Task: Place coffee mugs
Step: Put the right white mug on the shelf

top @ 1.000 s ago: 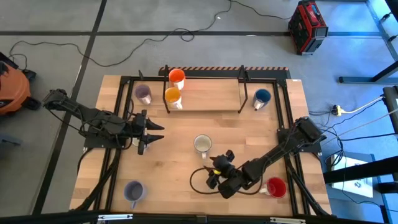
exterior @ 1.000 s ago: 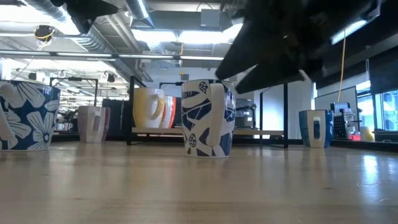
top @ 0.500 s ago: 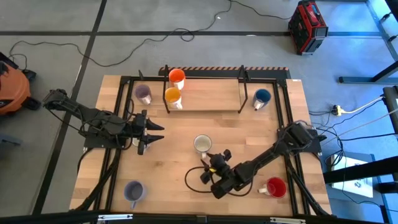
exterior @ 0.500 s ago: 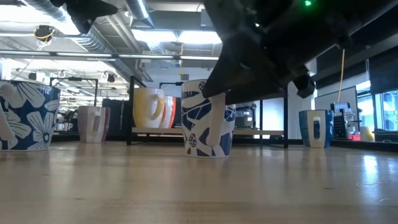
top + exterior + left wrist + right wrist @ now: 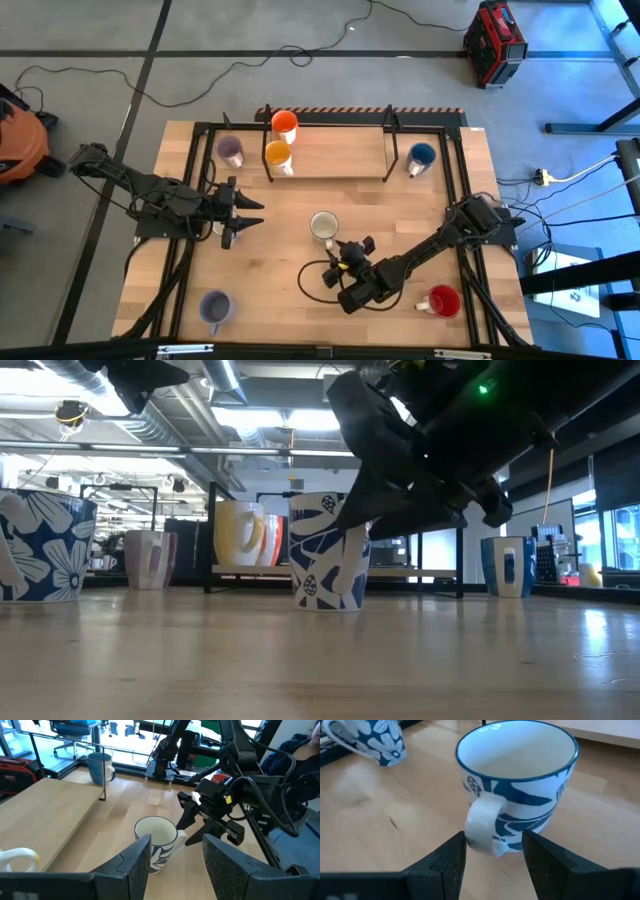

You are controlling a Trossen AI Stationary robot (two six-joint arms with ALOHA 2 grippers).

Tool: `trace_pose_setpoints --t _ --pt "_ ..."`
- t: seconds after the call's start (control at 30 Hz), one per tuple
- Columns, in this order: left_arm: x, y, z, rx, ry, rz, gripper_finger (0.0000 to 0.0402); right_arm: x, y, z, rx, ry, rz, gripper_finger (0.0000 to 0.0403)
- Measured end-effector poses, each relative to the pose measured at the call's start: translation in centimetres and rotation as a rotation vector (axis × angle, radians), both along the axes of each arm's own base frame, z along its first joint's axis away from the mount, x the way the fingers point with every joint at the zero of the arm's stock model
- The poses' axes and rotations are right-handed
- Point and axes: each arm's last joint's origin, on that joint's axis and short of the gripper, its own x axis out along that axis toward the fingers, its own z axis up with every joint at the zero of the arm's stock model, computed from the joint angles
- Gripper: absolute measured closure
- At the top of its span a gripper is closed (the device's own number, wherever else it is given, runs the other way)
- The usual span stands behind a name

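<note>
A white mug with a blue pattern [image 5: 323, 226] [image 5: 517, 785] stands upright on its base mid-table, its handle turned toward the near right. My right gripper [image 5: 347, 248] [image 5: 493, 847] is low at that handle, open, with one finger on each side of it. My left gripper [image 5: 246, 215] [image 5: 176, 855] hovers open to the left of the mug, touching nothing. Two orange mugs [image 5: 281, 138] stand on a raised wooden shelf [image 5: 335, 155]. A purple mug [image 5: 231, 150], a blue mug [image 5: 421, 156], a red mug [image 5: 443, 300] and a floral mug [image 5: 214, 306] stand around the table. My right gripper straddles the mug's handle [image 5: 482, 822], coming in low and slanting down from the near right. One finger [image 5: 452, 855] lies against the handle's side. A small gap shows between the handle and the other finger. The mug stands on the table.
The black frame [image 5: 205, 170] runs along the table's sides and around the shelf. The red mug stands close beside my right arm's forearm. Bare wood lies between the patterned mug and the floral mug at the near left.
My right gripper has gone down and toward the patterned mug, rolling as it went, and now has the handle between its fingers. The mug has slid a little toward the far left and remains standing.
</note>
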Motion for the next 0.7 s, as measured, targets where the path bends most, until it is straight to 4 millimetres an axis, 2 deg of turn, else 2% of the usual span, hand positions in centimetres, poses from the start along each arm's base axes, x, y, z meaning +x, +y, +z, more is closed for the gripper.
trace_pose_setpoints --t 0.37,0.47,0.63,0.7 --pt "0.00 0.00 0.00 0.000 0.000 0.000 0.0230 0.45 -0.66 -0.22 -0.022 -0.044 -0.049 0.0228" --pt "-0.01 0.00 0.00 0.001 0.000 0.000 0.0230 0.50 -0.65 -0.44 -0.026 -0.041 -0.050 0.0260" --pt "-0.01 0.00 -0.02 0.002 0.002 0.000 0.0230 0.50 -0.60 -0.67 -0.035 -0.032 -0.046 0.0346" --pt "-0.02 0.01 -0.04 0.003 0.004 0.000 0.0230 0.50 -0.55 -0.72 -0.028 -0.029 -0.042 0.0359"
